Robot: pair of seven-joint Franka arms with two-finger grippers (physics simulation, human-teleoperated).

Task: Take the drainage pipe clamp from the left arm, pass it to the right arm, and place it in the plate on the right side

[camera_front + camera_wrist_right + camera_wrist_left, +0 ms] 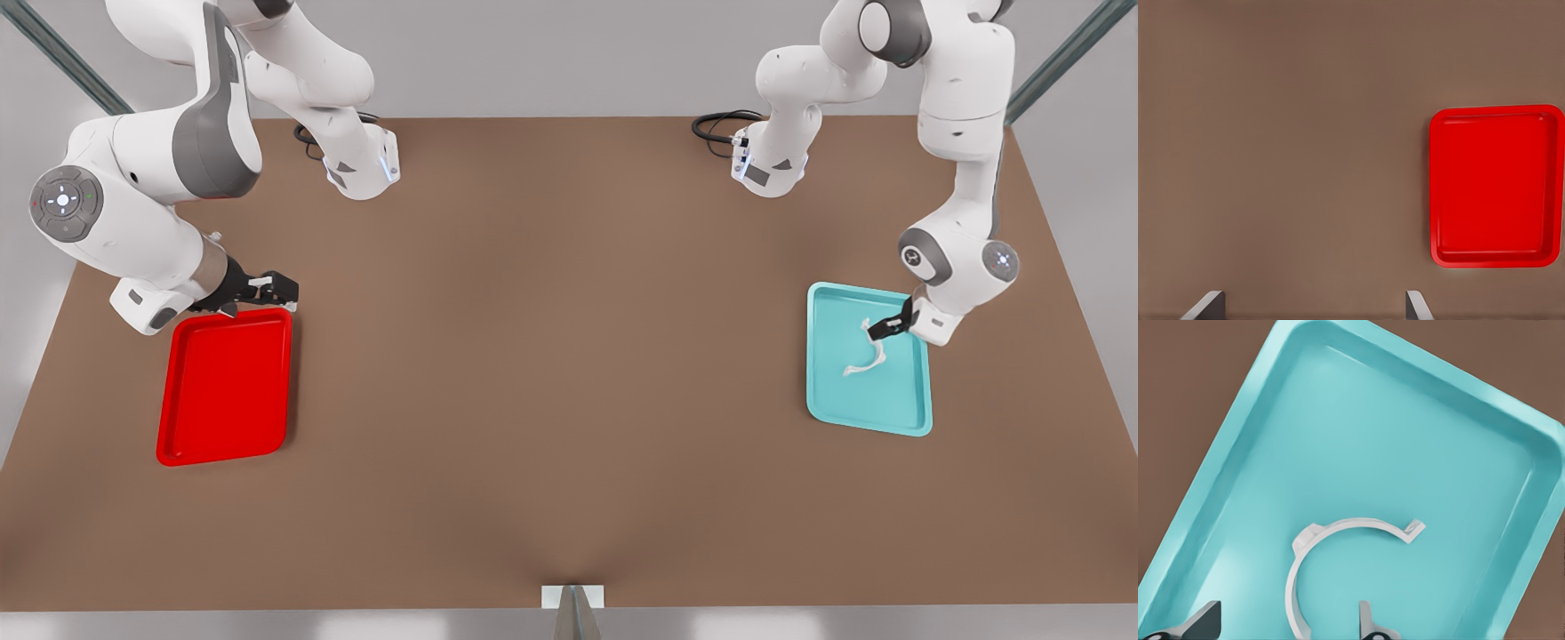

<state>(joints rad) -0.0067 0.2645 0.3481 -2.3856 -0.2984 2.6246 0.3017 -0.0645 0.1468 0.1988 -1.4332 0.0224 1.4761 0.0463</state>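
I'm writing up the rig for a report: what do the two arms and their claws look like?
Both arms, the left arm and the right arm, are glossy white with grey joint sections and round grey end caps. Black cables coil at the bases. The left claw and right claw are small, black, two-fingered.

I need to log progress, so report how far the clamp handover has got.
Done: nothing delivered; the red plate holds nothing. In hand: the left end effector, open, is down in the teal tray with its fingers either side of the drainage pipe clamp, which lies on the tray floor. The right end effector, open, waits by the red plate's far edge. Left: grasp, lift, handover, placing.
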